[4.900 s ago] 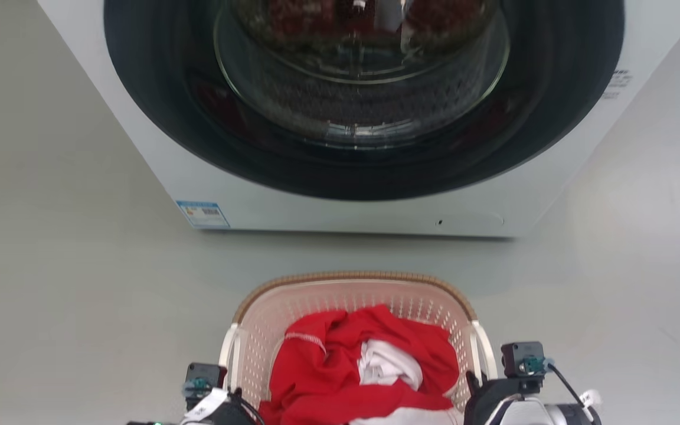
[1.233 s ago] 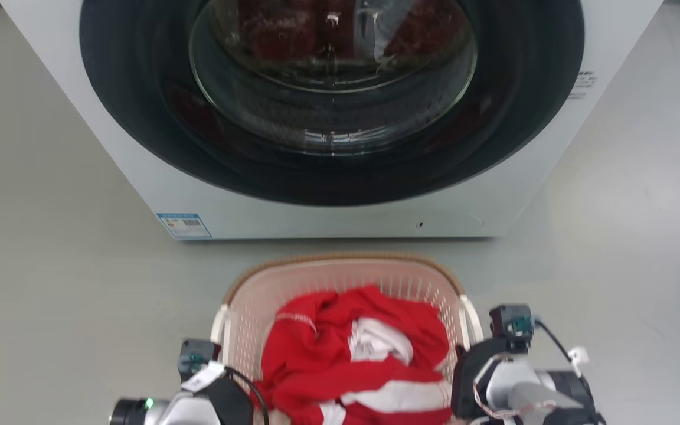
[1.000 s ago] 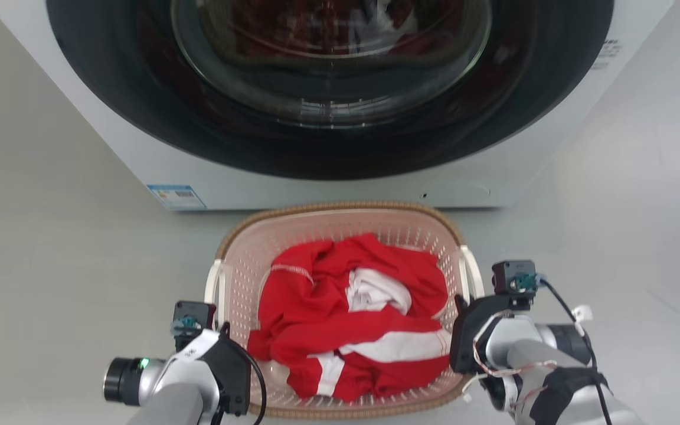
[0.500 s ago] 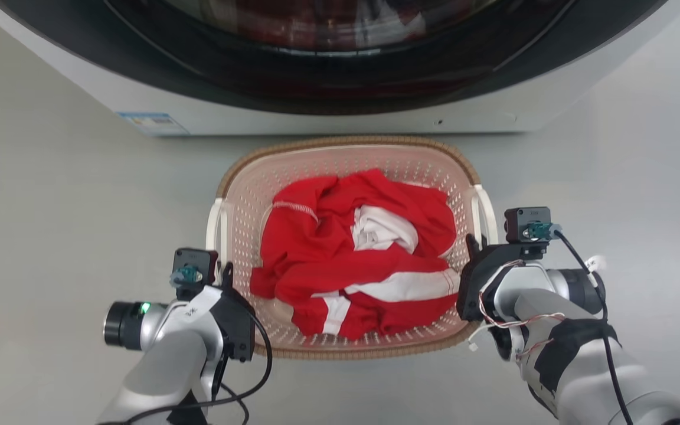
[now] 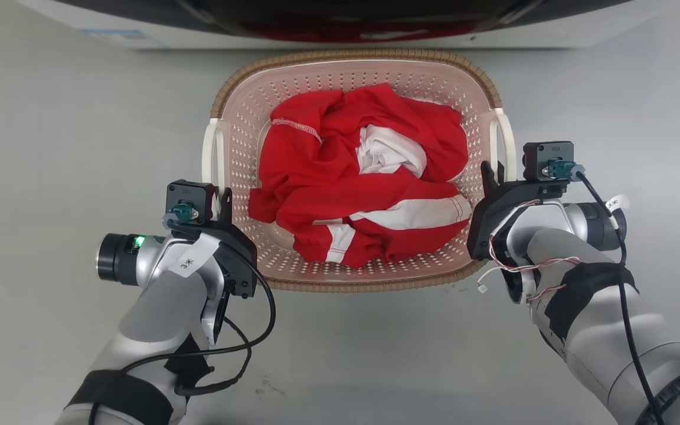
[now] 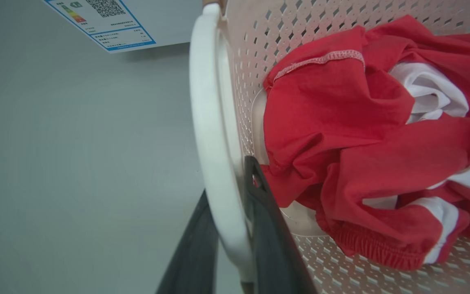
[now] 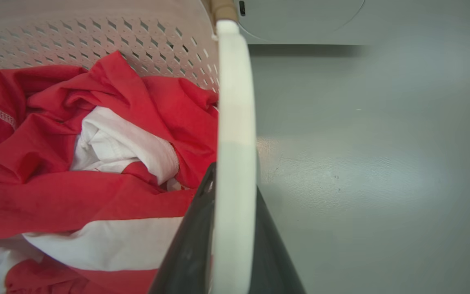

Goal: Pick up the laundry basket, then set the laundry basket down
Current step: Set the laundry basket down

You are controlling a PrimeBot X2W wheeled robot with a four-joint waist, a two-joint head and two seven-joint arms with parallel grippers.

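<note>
The laundry basket [image 5: 239, 118], pale pink and perforated with a brown woven rim, sits close in front of the washer and holds red and white clothes [image 5: 358, 177]. My left gripper [image 5: 222, 198] is shut on the basket's left white handle [image 5: 209, 147]. In the left wrist view its dark fingers [image 6: 267, 228] pinch the handle [image 6: 208, 122] from both sides. My right gripper [image 5: 490, 174] is shut on the right white handle [image 5: 508, 147], which the right wrist view shows as a white bar [image 7: 235, 102] clamped between the fingers [image 7: 190, 245]. I cannot tell whether the basket touches the floor.
The washer's white lower front [image 5: 493, 38] runs along the top edge, right behind the basket's far rim, with a blue-framed label [image 6: 104, 20] at its lower left. Grey floor [image 5: 51, 147] spreads out on both sides and in front of the basket.
The head camera has dipped down, so the washer door has slid mostly out of the top. The basket now stands nearer the washer's front, with both grippers still on its handles and more forearm showing.
</note>
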